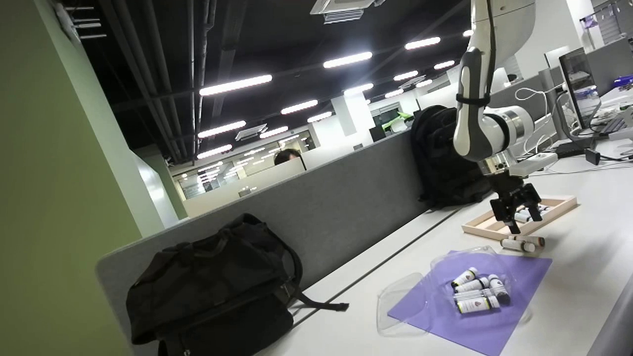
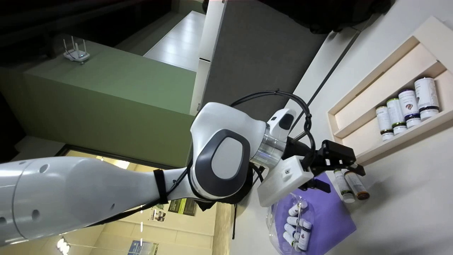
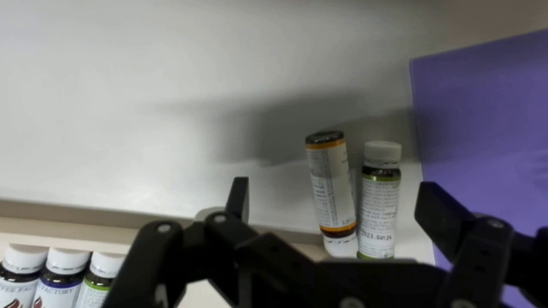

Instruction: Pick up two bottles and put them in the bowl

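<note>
Two small bottles with pale labels lie side by side on the white table. The orange-banded bottle (image 3: pixel 330 184) has its white cap toward the gripper in the wrist view; the green-banded bottle (image 3: pixel 380 209) has its cap pointing away. They also show in both exterior views, orange-banded (image 2: pixel 356 185) and green-banded (image 1: pixel 514 245). My gripper (image 3: pixel 332 192) is open and empty above them, both bottles between its fingers in the wrist view. It shows in both exterior views (image 1: pixel 525 223) (image 2: pixel 342 177). The clear bowl (image 1: pixel 435 262) holds several bottles.
The purple sheet (image 1: pixel 531 269) lies under the bowl. A clear plastic piece (image 1: pixel 401 304) lies beside it. A wooden tray (image 2: pixel 378 79) with several bottles stands close behind the loose pair. Black backpacks (image 1: pixel 212 282) (image 1: pixel 440 163) lean on the grey partition (image 1: pixel 341 212).
</note>
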`<state>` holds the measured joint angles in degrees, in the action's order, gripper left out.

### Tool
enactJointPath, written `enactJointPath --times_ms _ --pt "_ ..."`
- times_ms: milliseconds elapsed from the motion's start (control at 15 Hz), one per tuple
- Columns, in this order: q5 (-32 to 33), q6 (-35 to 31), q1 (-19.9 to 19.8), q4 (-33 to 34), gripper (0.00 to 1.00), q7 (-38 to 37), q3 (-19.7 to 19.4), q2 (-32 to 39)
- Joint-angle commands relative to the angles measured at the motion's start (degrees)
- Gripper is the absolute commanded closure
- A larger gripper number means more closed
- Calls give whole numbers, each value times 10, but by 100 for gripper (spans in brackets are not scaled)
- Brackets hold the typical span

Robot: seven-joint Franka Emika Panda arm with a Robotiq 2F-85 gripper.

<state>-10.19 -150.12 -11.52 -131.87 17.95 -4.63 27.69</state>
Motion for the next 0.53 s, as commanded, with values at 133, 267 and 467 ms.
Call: enactJointPath --times_ms 133,267,467 --pt "-13 -9 -19 21 0 -15 38 18" --pt "-11 -16 -16 23 0 -16 45 23" --pt "0 -16 -8 26 0 -25 43 33"
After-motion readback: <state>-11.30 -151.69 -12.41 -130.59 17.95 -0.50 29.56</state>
